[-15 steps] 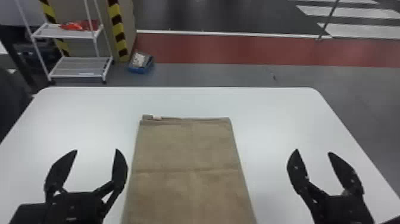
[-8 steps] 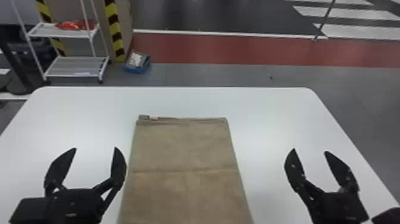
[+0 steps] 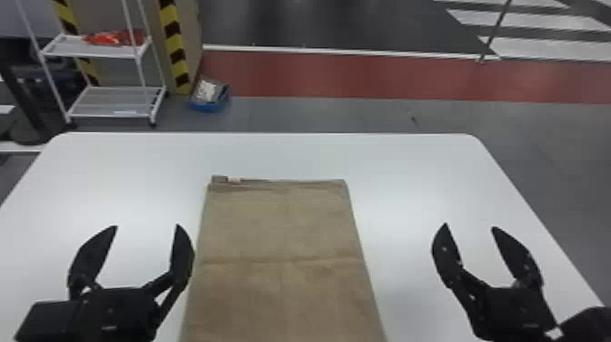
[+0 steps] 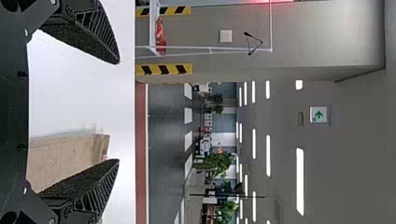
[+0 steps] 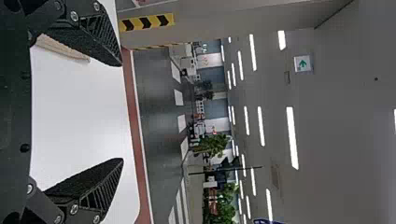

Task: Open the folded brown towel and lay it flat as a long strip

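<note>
When I take the far side as twelve o'clock and the robot's own place as six, I see first the white table (image 3: pixel 386 159), which is the biggest thing before me. Beyond it, toward eleven o'clock, there stands a white rack (image 3: pixel 113 102) with shelves. The brown towel (image 3: pixel 282 227) lies flat and folded on the table, in the middle from left to right, with its length going from twelve toward six. One crease goes across it, and at its twelve o'clock end I can see the edges of several layers. At nine o'clock of the towel is the left gripper (image 3: pixel 147 225), whose two fingers are spread widely, with nothing held between them. At three o'clock is the right gripper (image 3: pixel 469 225), also widely spread and holding nothing, and it is farther from the cloth than the left one is. On the floor, between eleven and twelve, there is a blue box (image 3: pixel 207 107). A red bundle (image 3: pixel 109 37) rests upon the upper shelf of the rack. The smallest is a pale tag (image 3: pixel 234 180) at the towel's far edge, near its eleven o'clock corner
</note>
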You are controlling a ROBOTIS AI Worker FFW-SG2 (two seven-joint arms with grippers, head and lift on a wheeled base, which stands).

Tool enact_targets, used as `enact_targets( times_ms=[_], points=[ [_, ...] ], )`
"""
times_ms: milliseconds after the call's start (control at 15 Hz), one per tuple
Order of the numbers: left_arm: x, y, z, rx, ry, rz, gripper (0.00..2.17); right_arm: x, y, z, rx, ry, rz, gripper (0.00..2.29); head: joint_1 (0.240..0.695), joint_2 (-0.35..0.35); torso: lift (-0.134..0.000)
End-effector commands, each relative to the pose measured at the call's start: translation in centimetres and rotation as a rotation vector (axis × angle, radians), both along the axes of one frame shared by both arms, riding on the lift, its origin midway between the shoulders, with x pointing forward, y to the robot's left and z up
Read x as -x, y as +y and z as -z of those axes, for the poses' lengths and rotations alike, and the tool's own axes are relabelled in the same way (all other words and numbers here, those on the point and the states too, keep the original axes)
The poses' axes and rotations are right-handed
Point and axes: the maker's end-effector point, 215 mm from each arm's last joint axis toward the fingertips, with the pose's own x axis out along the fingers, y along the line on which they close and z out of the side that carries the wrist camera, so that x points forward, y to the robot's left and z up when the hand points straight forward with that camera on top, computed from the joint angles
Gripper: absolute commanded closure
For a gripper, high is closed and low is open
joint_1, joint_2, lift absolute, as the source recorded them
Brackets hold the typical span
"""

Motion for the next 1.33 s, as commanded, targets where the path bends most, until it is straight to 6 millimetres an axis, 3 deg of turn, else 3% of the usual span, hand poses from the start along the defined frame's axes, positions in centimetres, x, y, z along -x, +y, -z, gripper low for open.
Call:
enact_targets(
  times_ms=[0, 867, 1267],
  points=[
    [0.1, -0.5, -0.1, 0.004, -0.001, 0.007, 0.14, -0.2, 0.1, -0.1, 0.001, -0.004, -0.007, 0.17, 0.695, -0.089, -0.123],
    [1.1, -1.1, -0.5, 0.002, -0.002, 0.014, 0.14, -0.8, 1.4, -0.5, 0.004, -0.01, -0.043, 0.19, 0.695, -0.089, -0.123],
    [0.7, -1.4, -0.6, -0.002, -0.009, 0.031, 0.13, -1.1, 0.7, -0.3, 0.011, -0.001, -0.027, 0.19, 0.695, -0.088, -0.123]
  ],
)
